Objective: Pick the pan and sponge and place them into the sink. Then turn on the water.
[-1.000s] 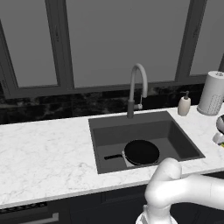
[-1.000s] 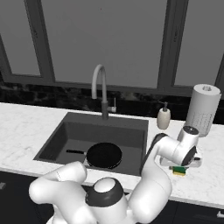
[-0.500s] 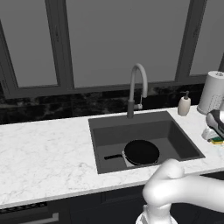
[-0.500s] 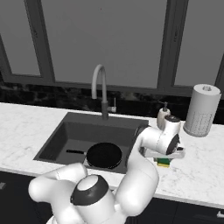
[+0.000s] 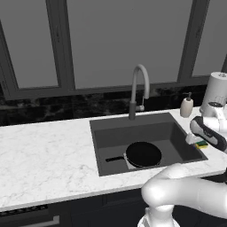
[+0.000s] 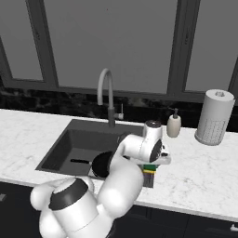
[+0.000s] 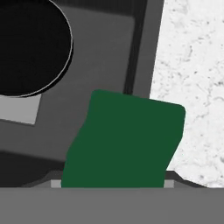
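gripper [image 6: 149, 171] has carried the sponge [image 7: 124, 142] to the sink [image 5: 146, 133] edge, apparently clamped on it.

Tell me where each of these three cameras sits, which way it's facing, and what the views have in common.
Left base view: on the base, behind the arm to its left, facing forward and down at the sink; the white arm rises at lower right.
Right base view: behind the arm to its right, facing the same sink; the arm rises from lower left.
Hand view: on the hand, looking along the gripper at the sponge above the sink's edge.
Shared: all three show the pan in the sink and the sponge.
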### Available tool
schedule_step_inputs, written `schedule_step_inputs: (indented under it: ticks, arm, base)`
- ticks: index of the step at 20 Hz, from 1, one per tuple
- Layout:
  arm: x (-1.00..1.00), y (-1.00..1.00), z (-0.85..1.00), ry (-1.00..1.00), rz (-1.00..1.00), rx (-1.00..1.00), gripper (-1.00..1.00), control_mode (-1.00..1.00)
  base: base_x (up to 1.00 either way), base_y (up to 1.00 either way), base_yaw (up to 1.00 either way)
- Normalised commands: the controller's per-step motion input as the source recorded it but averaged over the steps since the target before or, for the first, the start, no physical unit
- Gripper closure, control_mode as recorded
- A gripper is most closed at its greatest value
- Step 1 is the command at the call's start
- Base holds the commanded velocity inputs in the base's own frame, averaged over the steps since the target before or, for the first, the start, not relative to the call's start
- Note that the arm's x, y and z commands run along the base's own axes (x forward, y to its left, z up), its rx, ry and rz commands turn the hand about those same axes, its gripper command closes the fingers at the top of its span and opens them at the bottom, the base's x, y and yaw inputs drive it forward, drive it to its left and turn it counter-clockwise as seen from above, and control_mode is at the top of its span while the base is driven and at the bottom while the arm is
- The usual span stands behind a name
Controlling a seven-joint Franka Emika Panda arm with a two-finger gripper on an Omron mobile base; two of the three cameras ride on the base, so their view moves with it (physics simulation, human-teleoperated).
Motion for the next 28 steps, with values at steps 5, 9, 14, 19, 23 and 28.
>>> schedule_step_inputs:
  ticks: [5,9,14,19,23,28]
  arm:
    - [0.14,0.59,-0.07,-0.08,0.02,0.02,1.0,-1.0]
    - [0.34,0.67,-0.06,-0.09,0.01,0.0,1.0,-1.0]
    - [0.35,0.66,-0.02,-0.07,0.0,0.0,1.0,-1.0]
    - [0.18,0.56,0.0,-0.02,0.0,0.0,1.0,-1.0]
    - [0.12,0.42,-0.06,0.0,0.02,0.01,1.0,-1.0]
    - [0.14,0.26,-0.23,0.0,0.02,0.02,1.0,-1.0]
  base:
    - [0.0,0.0,0.0]
    - [0.0,0.0,0.0]
    - [0.0,0.0,0.0]
    - [0.0,0.0,0.0]
    - [0.0,0.0,0.0]
    - [0.0,0.0,0.0]
